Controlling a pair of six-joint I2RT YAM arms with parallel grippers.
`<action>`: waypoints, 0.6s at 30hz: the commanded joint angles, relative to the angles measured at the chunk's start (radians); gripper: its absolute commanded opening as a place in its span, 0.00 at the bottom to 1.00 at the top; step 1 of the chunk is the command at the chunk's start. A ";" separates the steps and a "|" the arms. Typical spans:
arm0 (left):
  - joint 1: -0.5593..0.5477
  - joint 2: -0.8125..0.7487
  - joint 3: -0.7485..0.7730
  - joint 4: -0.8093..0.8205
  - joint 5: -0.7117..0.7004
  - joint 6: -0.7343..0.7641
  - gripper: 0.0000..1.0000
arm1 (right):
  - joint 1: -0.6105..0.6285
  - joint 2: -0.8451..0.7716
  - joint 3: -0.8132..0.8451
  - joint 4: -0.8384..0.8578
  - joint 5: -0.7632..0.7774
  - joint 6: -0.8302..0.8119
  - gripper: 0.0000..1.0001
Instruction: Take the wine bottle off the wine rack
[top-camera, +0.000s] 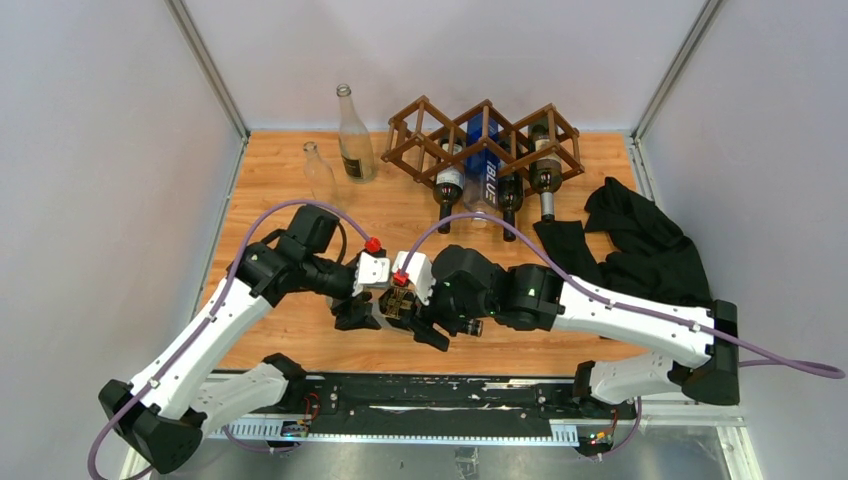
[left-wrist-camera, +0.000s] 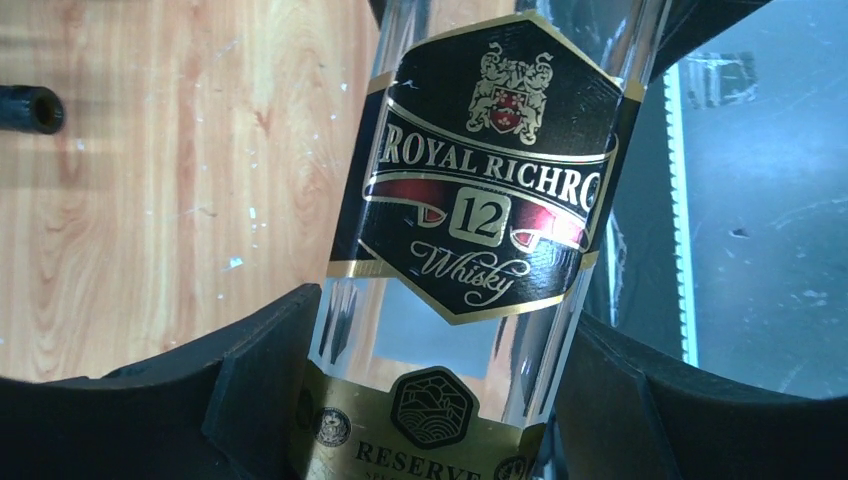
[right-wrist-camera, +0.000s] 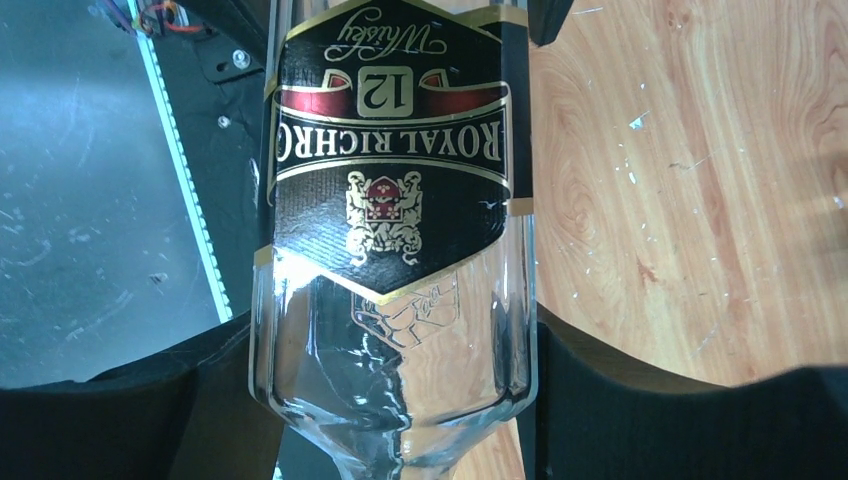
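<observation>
You're gripping the wine bottle (left-wrist-camera: 480, 200) with the right hand (right-wrist-camera: 390, 400), its fingers partly spread and pressing both glass sides. The left hand (left-wrist-camera: 440, 400) is flanking it wider; I cannot tell if it's touching. The bottle is sitting lower centre of the top frame, between both hands over the surface (top-camera: 390, 205), well apart from the wine rack (top-camera: 487, 140) at upper centre. Its long axis is running top to bottom in both wrist frames, crossing each finger gap, with the neck end at the bottom of the right wrist frame. It's showing clear glass and a black-gold label reading whisky. You're probably passing it to the left hand next.
</observation>
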 joint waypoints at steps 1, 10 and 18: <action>-0.008 0.042 0.045 0.009 0.035 -0.033 0.70 | 0.004 -0.003 0.119 0.178 -0.081 -0.028 0.04; -0.008 0.065 0.082 0.014 0.037 -0.040 0.00 | -0.001 -0.067 0.108 0.211 0.096 0.002 0.89; -0.007 -0.027 0.010 0.421 0.007 -0.464 0.00 | -0.004 -0.212 0.076 0.270 0.259 0.043 0.92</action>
